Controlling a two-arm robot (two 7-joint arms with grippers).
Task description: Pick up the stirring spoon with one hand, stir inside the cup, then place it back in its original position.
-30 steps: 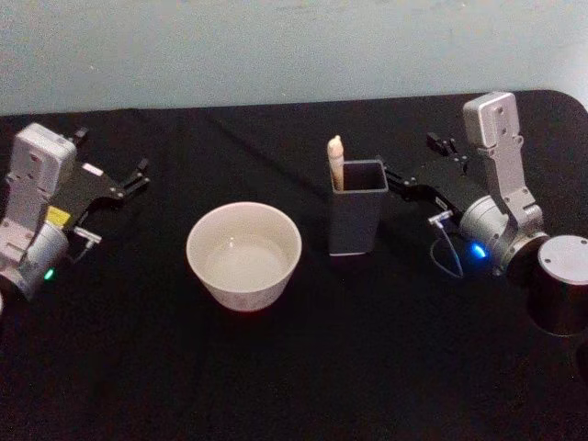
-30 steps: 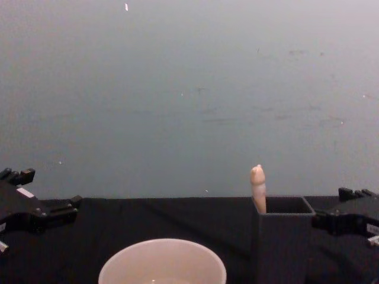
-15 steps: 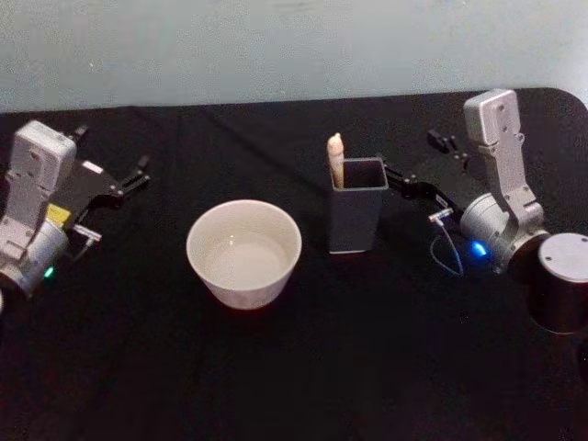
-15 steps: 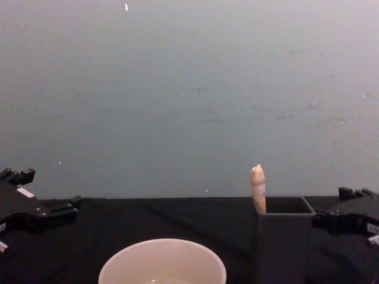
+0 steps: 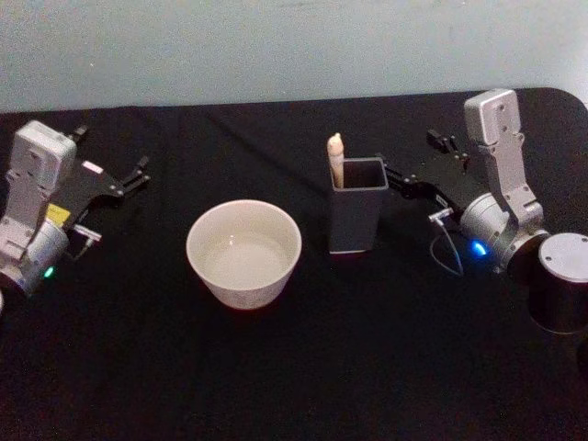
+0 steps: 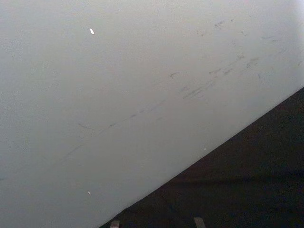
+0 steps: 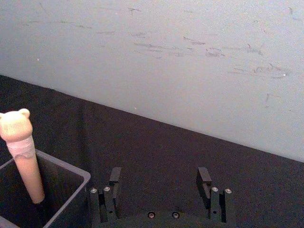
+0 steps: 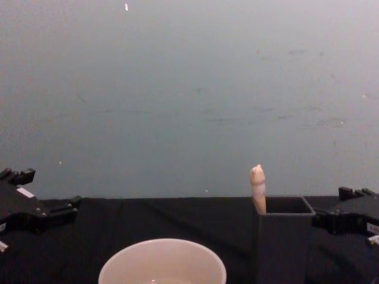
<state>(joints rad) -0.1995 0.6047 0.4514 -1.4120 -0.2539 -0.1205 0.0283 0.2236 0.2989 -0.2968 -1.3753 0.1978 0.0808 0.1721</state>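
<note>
Stirring spoon light, stiff, thin; grip cream handle below knob. Right gripper jaws apart, spoon just beside; left gripper jaws apart

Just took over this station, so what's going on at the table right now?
Nothing is held. The stirring spoon stands in the dark grey holder, handle up. The right pincer is open beside the holder's rim, not touching the spoon. The cup sits to the holder's left. The left pincer is parked at the table's left.
</note>
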